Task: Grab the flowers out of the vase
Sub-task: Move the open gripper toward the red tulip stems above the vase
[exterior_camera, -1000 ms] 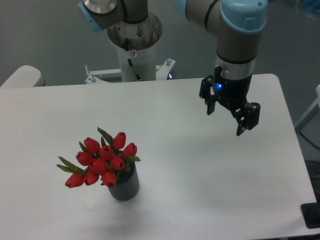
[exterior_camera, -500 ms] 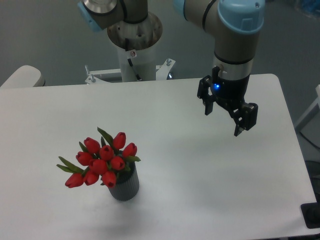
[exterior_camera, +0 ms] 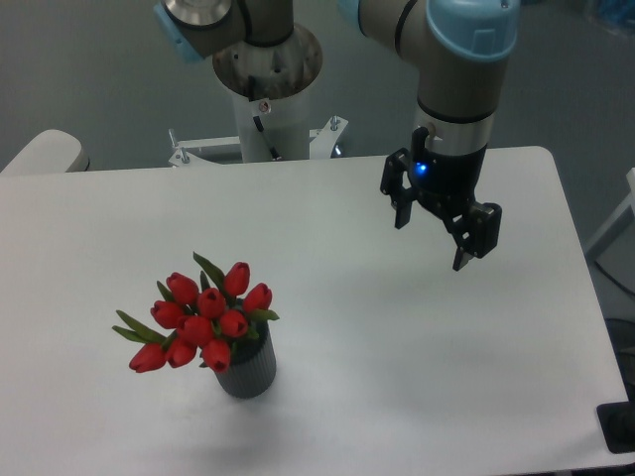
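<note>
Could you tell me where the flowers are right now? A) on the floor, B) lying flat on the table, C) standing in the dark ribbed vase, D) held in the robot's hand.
C: the flowers stand in the vase, while the open hand hangs apart.

Red tulip flowers (exterior_camera: pixel 203 320) stand upright in the ribbed grey vase (exterior_camera: pixel 248 373).

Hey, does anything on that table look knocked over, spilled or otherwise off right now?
Nothing stands out. The vase stands upright with the tulips in it, and the open gripper hangs well off to the side.
</note>
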Controlling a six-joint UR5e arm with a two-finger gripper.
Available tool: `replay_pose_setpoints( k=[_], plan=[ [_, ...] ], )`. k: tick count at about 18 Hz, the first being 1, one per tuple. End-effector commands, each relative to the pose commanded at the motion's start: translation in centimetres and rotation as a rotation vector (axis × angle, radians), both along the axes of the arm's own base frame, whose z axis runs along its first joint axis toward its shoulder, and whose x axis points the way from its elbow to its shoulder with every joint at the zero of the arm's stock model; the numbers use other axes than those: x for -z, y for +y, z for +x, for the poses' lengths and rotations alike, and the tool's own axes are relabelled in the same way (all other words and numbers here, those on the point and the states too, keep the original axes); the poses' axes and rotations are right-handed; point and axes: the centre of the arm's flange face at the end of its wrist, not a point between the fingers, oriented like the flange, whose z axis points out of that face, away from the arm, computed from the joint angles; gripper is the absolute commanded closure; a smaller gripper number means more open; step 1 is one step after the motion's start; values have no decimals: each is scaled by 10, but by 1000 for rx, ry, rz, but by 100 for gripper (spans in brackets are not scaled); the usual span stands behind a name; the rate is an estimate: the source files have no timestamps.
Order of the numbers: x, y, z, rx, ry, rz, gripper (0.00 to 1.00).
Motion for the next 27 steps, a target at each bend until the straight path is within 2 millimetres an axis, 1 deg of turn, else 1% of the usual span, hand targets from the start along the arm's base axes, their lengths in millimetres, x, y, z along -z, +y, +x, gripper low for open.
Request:
replay_pose_setpoints(
  k=[6,8,11,12,14,15,17,19,20,22,24,27],
  plan=[
    [0,5,4,-70,-61,52,0],
    [6,5,6,-104,-82,52,0],
    [11,1,20,-117,-96,47,0],
    [13,-1,21,-118,-90,54,0],
    [25,-5,23,-140,-111,69,0],
    [29,-3,25,-153,-142,98,0],
    [30,2,31,-182,-192,174,0],
    [38,1,36,-202,-215,211,0],
    [46,1,40,-203,-226,226,0],
    [52,2,52,-208,-235,256,0],
    [64,0,58,-208,-235,264,0],
    [79,0,64,-192,-335,337,0]
  ],
)
